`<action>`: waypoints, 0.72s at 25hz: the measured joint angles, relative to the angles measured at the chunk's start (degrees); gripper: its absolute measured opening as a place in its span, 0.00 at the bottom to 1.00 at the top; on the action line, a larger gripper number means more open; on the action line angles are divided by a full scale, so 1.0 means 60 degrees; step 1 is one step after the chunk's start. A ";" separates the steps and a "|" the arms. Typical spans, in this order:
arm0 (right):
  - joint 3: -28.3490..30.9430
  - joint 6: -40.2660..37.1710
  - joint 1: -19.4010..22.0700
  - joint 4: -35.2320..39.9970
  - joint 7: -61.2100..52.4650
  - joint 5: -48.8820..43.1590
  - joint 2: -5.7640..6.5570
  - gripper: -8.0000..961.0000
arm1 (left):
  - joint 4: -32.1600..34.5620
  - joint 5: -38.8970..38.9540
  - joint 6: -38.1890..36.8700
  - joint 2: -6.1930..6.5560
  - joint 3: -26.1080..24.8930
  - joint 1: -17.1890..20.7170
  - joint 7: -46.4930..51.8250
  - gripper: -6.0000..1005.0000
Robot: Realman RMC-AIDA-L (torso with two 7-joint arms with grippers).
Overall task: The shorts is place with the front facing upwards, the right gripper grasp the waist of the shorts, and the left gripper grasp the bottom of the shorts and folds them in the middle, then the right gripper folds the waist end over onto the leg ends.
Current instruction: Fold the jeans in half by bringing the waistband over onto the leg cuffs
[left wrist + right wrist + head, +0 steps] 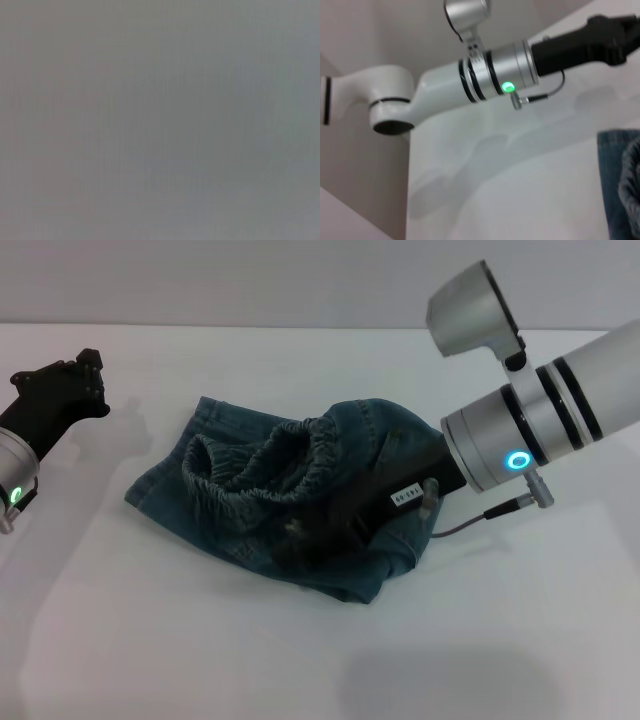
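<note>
The denim shorts [375,430] lie bunched in a heap in the middle of the white table [200,650]. Their ruffled waist [255,475] stands up in a loop on top of the heap. My right gripper [300,530] reaches in from the right, low on the cloth just in front of that loop, and is part open. I cannot make out the flat leg ends in the heap. My left gripper [100,385] hovers closed at the far left, clear of the shorts; the right wrist view shows the left gripper [626,37] too, with an edge of the shorts [612,175].
The table's far edge meets a pale wall behind. A grey cable [470,520] hangs from my right wrist above the cloth. The left wrist view is a blank grey field.
</note>
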State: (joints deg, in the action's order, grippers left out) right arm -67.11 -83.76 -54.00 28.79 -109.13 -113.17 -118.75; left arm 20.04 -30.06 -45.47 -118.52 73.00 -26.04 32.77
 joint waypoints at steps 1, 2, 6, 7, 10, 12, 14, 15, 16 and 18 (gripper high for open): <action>-0.0002 0.0044 -0.0010 -0.0048 -0.0005 -0.0099 0.0001 0.57 | 0.0000 0.0000 -0.0006 -0.0004 0.0007 0.0009 0.0028 0.03; -0.0006 0.0089 -0.0014 -0.0096 -0.0021 -0.0206 0.0000 0.57 | 0.0000 0.0000 -0.0007 -0.0006 0.0006 0.0017 0.0030 0.02; -0.0006 0.0577 -0.0021 -0.0265 -0.0044 -0.0366 -0.0005 0.57 | 0.0000 0.0000 -0.0011 -0.0013 -0.0003 0.0036 0.0032 0.02; -0.0017 0.0810 -0.0023 -0.0329 -0.0046 -0.0369 -0.0007 0.57 | 0.0000 0.0000 -0.0015 -0.0013 -0.0004 0.0040 0.0032 0.02; -0.0089 0.1461 -0.0043 -0.0488 -0.0045 -0.0372 -0.0019 0.57 | -0.0012 0.0000 -0.0025 -0.0023 0.0013 0.0047 0.0039 0.02; -0.0110 0.1782 -0.0051 -0.0536 -0.0009 -0.0371 -0.0027 0.57 | -0.0056 0.0000 -0.0036 -0.0026 0.0035 0.0048 0.0041 0.02; -0.0110 0.2141 -0.0057 -0.0547 0.0020 -0.0340 -0.0035 0.57 | -0.0128 0.0000 -0.0085 -0.0025 0.0030 0.0043 0.0043 0.03; -0.0111 0.2304 -0.0065 -0.0543 0.0026 -0.0325 -0.0039 0.57 | -0.0169 0.0000 -0.0118 -0.0026 0.0020 0.0036 0.0044 0.03; -0.0110 0.2498 -0.0083 -0.0526 0.0034 -0.0306 -0.0042 0.57 | -0.0202 0.0000 -0.0144 -0.0025 0.0009 0.0028 0.0045 0.03; -0.0106 0.2804 -0.0137 -0.0507 0.0086 -0.0285 -0.0048 0.57 | -0.0243 0.0000 -0.0172 -0.0023 -0.0004 0.0015 0.0045 0.03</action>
State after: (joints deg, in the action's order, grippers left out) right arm -67.75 -66.94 -54.82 25.75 -108.61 -114.87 -119.04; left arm 18.58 -30.05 -46.50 -118.66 72.98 -25.95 33.04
